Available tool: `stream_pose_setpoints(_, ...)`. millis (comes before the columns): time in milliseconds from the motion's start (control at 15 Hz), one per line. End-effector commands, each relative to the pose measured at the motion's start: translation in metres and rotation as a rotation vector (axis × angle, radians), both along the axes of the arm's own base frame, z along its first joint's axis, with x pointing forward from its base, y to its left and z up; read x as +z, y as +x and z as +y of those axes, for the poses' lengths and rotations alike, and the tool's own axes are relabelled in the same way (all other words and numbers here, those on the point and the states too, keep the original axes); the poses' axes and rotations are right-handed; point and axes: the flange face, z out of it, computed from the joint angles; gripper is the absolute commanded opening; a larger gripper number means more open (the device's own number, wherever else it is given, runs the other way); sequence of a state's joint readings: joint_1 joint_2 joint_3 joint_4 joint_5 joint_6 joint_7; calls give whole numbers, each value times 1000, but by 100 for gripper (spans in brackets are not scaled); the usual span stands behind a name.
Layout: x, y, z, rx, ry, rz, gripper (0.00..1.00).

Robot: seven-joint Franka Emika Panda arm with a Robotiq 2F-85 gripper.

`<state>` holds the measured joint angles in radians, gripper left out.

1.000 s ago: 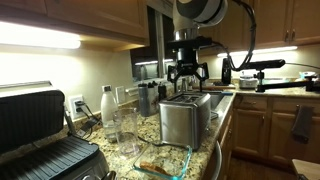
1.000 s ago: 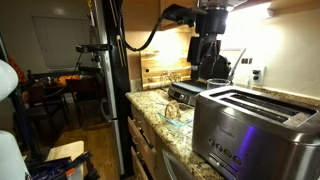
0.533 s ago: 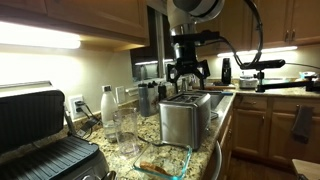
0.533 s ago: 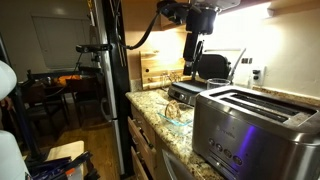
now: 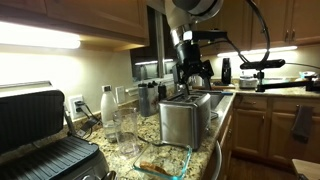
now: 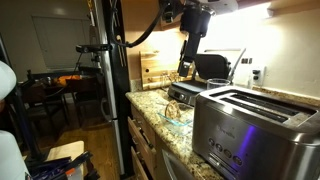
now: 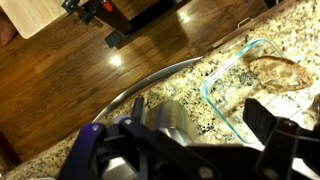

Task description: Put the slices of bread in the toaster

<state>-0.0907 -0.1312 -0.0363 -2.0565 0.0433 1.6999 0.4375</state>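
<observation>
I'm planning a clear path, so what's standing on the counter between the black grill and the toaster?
In an exterior view, a white bottle and clear containers stand between the grill and the toaster.

A black ribbed contact grill (image 5: 40, 135) stands open at one end of the granite countertop (image 5: 148, 128), with a white bottle (image 5: 107, 102) and clear glasses (image 5: 122, 125) just beyond it, near a wall outlet (image 5: 76, 104). A clear glass dish (image 5: 172, 157) sits near the counter's front edge (its rim shows plainly in the wrist view), and a dark towel (image 5: 302, 122) hangs on the wooden lower cabinets (image 5: 255, 128).
</observation>
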Motion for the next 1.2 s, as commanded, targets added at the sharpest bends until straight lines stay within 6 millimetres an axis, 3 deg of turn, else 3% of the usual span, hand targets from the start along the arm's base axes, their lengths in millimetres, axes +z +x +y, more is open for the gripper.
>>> stream_pose_setpoints(0,-4,-4,1,125,13,34,100)
stream_pose_setpoints(467,-20,13,26,332,39,51,100)
stream_pose_setpoints(1133,-52,43,82,573,82,93,100)
